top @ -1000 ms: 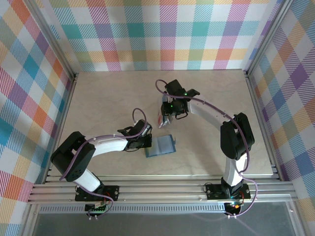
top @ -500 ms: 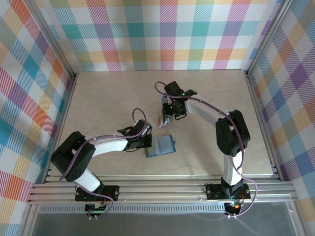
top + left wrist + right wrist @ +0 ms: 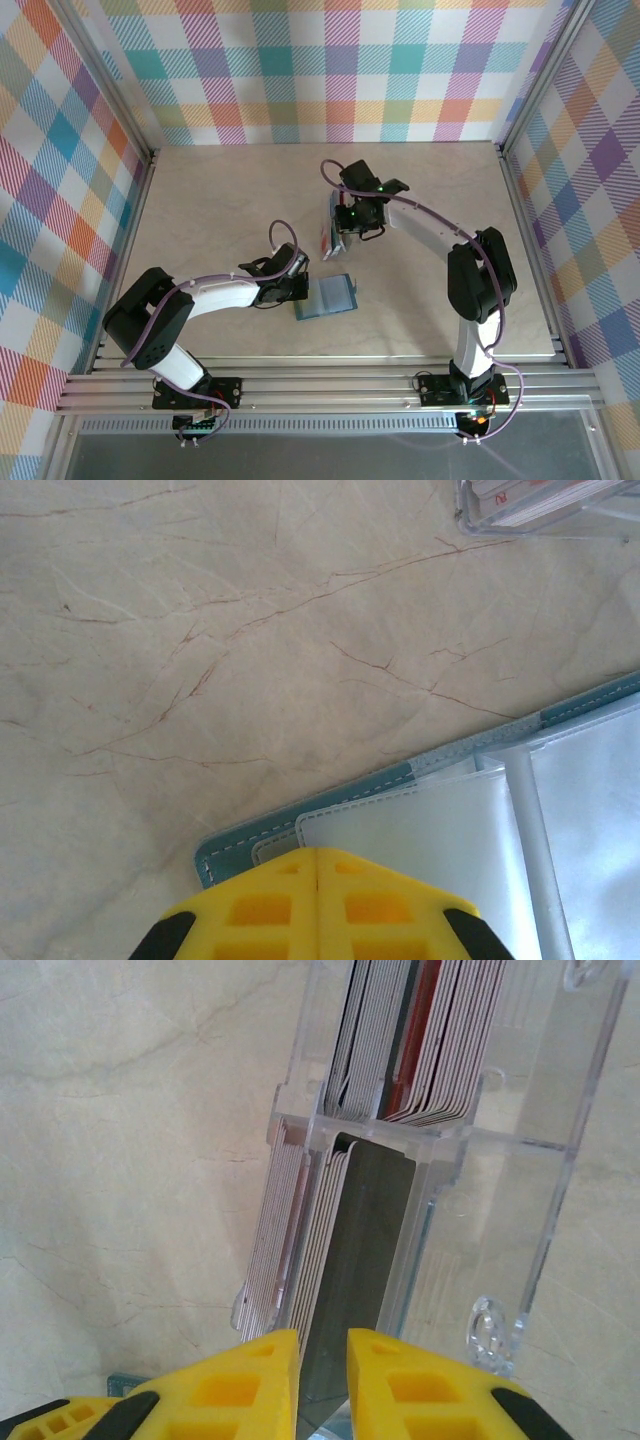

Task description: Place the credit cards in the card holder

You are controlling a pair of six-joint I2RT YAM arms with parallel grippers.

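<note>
The card holder (image 3: 334,297) lies open on the table, teal-blue with clear sleeves (image 3: 450,825). My left gripper (image 3: 300,291) is shut, its yellow tips (image 3: 317,855) resting on the holder's left corner. The credit cards (image 3: 328,238) stand on edge in a clear acrylic rack (image 3: 525,1160): a pale stack (image 3: 290,1220), red ones (image 3: 422,1030) further back and a dark grey card (image 3: 365,1230). My right gripper (image 3: 323,1350) hangs over the rack (image 3: 345,232), its jaws a narrow gap apart with the dark grey card running into that gap.
Aluminium rails and plaid walls (image 3: 300,70) bound the marble table (image 3: 220,210). The rack's corner (image 3: 540,505) stands just beyond the holder. The two grippers work close together at the table's middle.
The right gripper's jaws have narrowed around the dark grey card and the wrist has shifted slightly over the rack. The left gripper and the holder have not moved.
</note>
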